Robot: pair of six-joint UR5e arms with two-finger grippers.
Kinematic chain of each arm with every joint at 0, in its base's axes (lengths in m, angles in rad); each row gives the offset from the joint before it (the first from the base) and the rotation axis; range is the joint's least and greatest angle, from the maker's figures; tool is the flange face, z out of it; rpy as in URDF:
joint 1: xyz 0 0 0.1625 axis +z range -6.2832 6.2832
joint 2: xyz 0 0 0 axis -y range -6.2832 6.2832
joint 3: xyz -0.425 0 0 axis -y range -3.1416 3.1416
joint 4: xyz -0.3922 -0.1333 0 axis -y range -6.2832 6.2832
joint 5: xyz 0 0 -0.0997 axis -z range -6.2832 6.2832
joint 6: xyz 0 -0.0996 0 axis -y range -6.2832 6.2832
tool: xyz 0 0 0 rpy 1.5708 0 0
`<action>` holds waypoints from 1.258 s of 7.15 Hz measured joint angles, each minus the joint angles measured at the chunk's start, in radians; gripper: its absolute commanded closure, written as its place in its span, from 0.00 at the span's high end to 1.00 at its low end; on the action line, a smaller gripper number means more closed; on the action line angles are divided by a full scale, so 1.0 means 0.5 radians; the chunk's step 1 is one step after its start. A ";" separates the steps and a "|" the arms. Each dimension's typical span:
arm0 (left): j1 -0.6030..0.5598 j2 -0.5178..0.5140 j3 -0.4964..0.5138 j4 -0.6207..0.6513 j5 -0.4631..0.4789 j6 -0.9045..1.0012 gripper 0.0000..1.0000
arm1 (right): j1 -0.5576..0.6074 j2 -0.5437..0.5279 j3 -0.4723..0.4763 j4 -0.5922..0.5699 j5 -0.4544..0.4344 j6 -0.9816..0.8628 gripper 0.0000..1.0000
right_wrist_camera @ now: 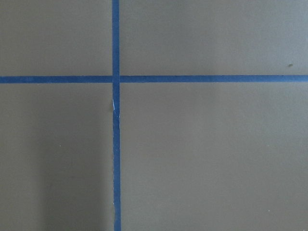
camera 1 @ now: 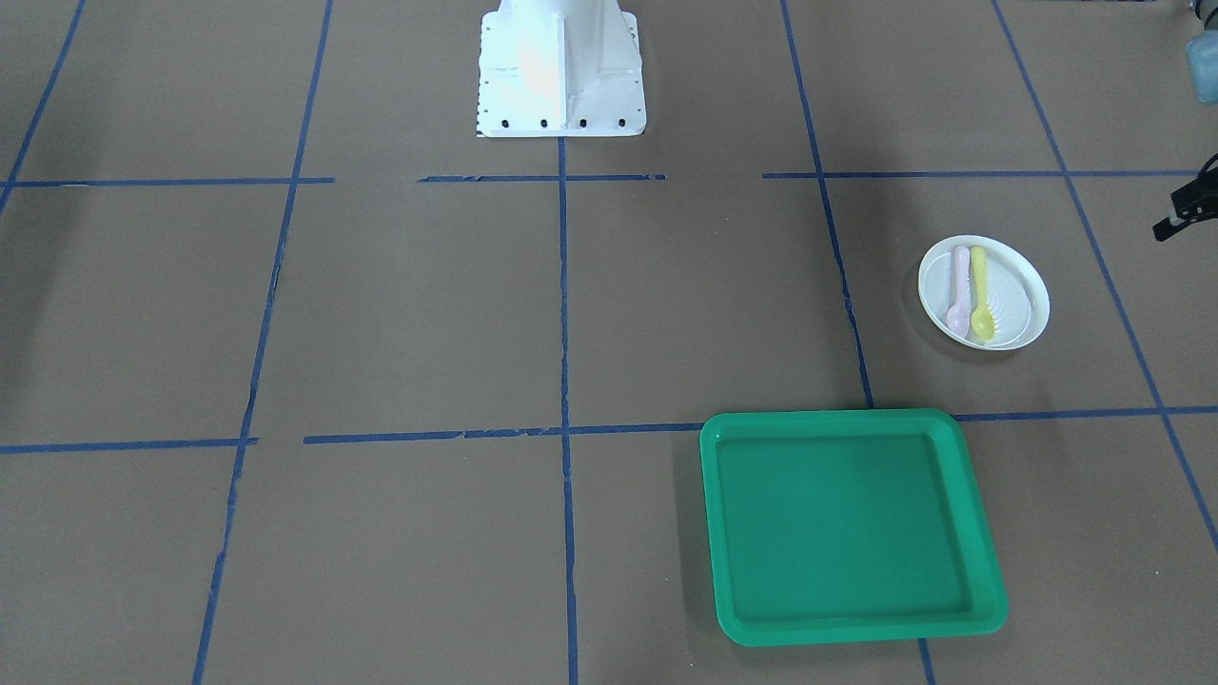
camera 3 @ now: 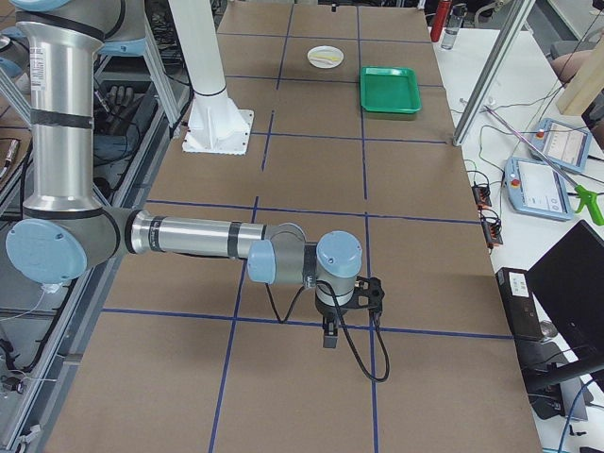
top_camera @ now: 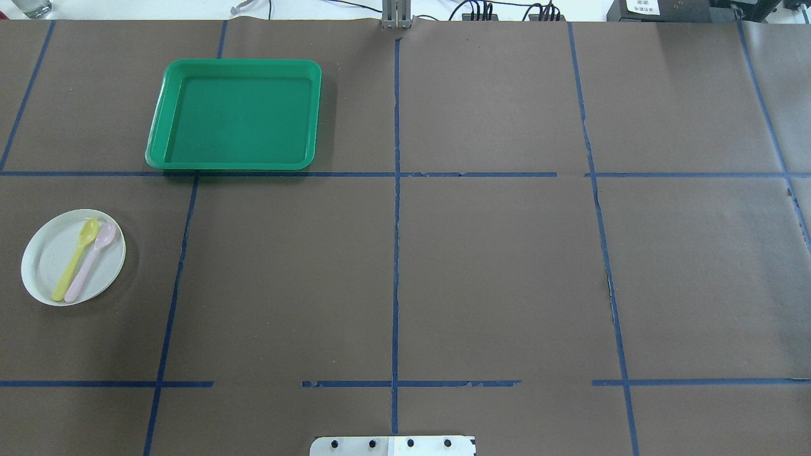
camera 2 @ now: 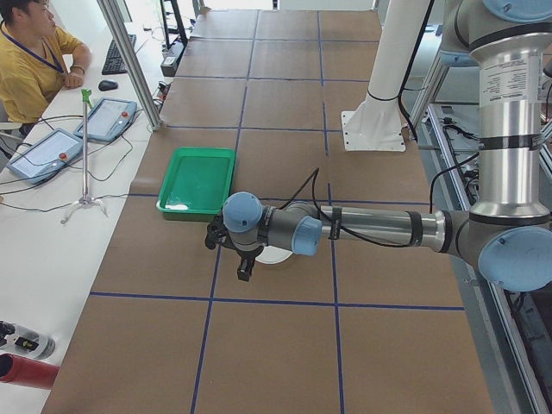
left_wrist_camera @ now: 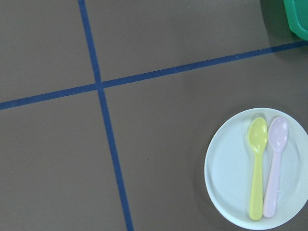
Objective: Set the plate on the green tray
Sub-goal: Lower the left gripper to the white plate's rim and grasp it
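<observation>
A white round plate (top_camera: 44, 256) lies on the brown table at the left and carries a yellow spoon (top_camera: 76, 259) and a pink spoon (top_camera: 92, 261). The green tray (top_camera: 234, 114) lies empty beyond it, apart from the plate. In the left wrist view the plate (left_wrist_camera: 231, 168) is at the lower right and a tray corner (left_wrist_camera: 299, 17) at the top right. My left gripper (camera 2: 244, 269) hovers beside the plate, over the table. My right gripper (camera 3: 327, 340) hovers far from both. I cannot tell whether either gripper is open or shut.
The white robot base (camera 1: 561, 71) stands at the table's near edge. Blue tape lines (top_camera: 396, 221) cross the table. An operator (camera 2: 30, 60) sits at a side desk with teach pendants (camera 2: 43, 151) and a small stand (camera 2: 84, 155).
</observation>
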 measured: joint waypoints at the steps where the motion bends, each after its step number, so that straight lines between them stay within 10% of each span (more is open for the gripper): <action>1: 0.099 0.001 -0.006 -0.135 0.017 -0.270 1.00 | 0.000 0.000 0.000 0.000 0.000 0.000 1.00; 9: 0.815 0.207 0.152 -0.983 0.540 -1.312 1.00 | 0.000 0.000 0.000 0.000 0.000 0.000 1.00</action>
